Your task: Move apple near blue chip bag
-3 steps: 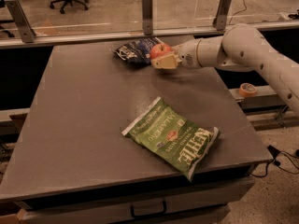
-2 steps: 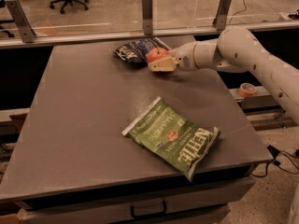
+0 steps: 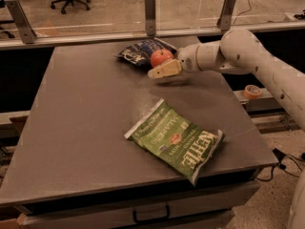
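Tabletop [image 3: 81, 113]: the apple [image 3: 161, 57] rests at the 12 o'clock end, touching the 3 o'clock edge of the blue chip bag [image 3: 139, 51]. The tool [image 3: 161, 71] sits just at the apple's 6 o'clock, its arm entering from 3 o'clock. The tool is parted, not clamped on the apple. A green chip bag [image 3: 176, 140] lies flat at 5 o'clock, well apart.

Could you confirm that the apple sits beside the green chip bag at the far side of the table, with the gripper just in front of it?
Not quite: in the camera view the apple sits beside the blue chip bag, not the green chip bag, which lies apart near the table's front edge. The rest holds: far side, gripper just in front of it.
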`<state>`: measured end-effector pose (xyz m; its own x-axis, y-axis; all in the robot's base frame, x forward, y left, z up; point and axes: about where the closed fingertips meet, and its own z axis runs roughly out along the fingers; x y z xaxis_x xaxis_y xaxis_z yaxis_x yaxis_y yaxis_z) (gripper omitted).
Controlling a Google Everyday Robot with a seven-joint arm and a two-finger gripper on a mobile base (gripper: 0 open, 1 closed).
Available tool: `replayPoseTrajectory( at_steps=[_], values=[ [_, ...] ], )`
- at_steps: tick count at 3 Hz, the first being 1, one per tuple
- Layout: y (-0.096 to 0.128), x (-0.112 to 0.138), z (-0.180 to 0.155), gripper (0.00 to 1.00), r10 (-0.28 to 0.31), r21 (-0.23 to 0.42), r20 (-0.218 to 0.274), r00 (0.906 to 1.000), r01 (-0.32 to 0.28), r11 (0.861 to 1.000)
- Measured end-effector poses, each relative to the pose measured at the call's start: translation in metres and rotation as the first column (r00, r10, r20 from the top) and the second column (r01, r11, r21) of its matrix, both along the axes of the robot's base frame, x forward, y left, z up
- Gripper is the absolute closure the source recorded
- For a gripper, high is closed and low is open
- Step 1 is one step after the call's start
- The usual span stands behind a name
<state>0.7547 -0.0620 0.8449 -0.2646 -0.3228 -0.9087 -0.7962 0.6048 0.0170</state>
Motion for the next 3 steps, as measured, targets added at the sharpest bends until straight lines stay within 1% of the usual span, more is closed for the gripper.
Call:
replayPoseTrajectory(
  at_steps=[1,2,3],
  values=[
    [-0.009,-0.008,0.018,0.0,-0.011,-0.014,0.032,0.9994,0.011,1.0],
    [-0.032,-0.035,0.072,0.0,0.001,-0.08,0.106,0.9944,0.008,0.997],
    [-0.041,-0.078,0.167,0.0,0.081,-0.237,0.22,0.9721,-0.027,0.971]
  ],
)
